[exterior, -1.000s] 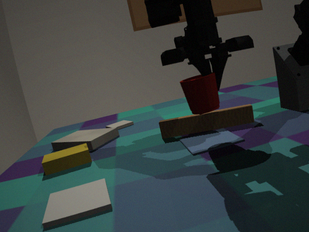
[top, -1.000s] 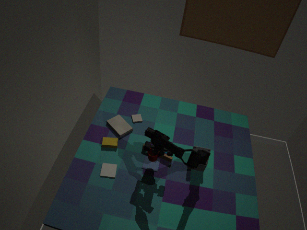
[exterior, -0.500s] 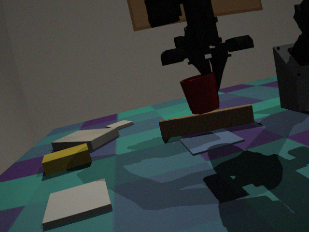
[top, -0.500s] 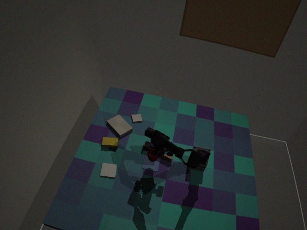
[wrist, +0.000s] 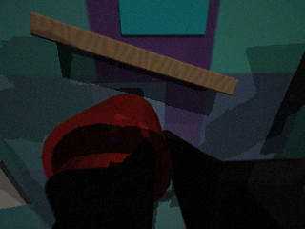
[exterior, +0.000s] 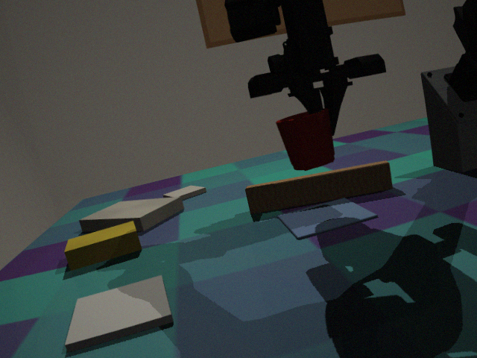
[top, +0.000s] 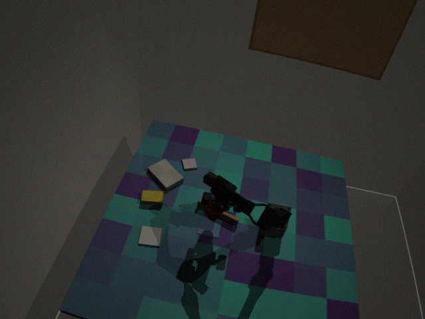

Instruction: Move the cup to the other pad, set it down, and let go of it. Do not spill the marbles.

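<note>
My gripper [exterior: 325,114] [wrist: 158,135] [top: 215,207] is shut on the rim of a dark red cup [exterior: 308,142] [wrist: 95,138] [top: 212,213]. It holds the cup in the air, nearly upright, above a long wooden bar [exterior: 320,189] [wrist: 133,54] [top: 229,218]. The cup's inside is dark, so I cannot make out the marbles. A thin pale blue pad [exterior: 327,219] [top: 209,229] lies on the checkered table just in front of the bar. A flat white pad [exterior: 115,308] [top: 149,235] lies further left, near the front.
A yellow block [exterior: 101,245] [top: 152,197], a large grey slab [exterior: 130,213] [top: 165,173] and a small white tile [exterior: 185,191] [top: 188,163] lie to the left. The arm's grey base [exterior: 446,123] [top: 274,219] stands to the right. Dark arm shadows fall across the front.
</note>
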You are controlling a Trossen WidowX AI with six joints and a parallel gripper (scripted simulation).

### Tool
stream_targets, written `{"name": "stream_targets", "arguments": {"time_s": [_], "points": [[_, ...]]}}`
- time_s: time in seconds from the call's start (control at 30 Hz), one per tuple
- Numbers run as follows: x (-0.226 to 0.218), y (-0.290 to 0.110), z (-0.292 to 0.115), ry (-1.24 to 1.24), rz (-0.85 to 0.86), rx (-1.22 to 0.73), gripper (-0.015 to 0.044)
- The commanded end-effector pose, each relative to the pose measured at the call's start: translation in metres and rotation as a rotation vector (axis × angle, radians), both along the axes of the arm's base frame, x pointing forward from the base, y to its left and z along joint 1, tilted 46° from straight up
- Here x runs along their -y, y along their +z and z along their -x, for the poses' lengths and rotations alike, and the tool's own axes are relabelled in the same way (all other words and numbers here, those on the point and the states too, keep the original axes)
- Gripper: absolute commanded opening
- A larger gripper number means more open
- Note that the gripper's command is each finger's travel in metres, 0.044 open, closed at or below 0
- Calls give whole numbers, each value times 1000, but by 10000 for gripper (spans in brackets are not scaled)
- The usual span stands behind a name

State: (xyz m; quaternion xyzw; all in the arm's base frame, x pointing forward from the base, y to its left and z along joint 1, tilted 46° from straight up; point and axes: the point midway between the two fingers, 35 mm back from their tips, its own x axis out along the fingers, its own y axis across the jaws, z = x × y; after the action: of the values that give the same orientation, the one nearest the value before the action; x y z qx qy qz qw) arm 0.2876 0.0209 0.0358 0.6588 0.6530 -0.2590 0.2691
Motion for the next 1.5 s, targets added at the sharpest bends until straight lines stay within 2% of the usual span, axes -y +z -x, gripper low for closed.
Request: {"name": "stream_targets", "arguments": {"time_s": [0.0,1.47], "points": [[8,-10,5,4,2,-7,0],[90,-89,40,5,9,-6,0]]}}
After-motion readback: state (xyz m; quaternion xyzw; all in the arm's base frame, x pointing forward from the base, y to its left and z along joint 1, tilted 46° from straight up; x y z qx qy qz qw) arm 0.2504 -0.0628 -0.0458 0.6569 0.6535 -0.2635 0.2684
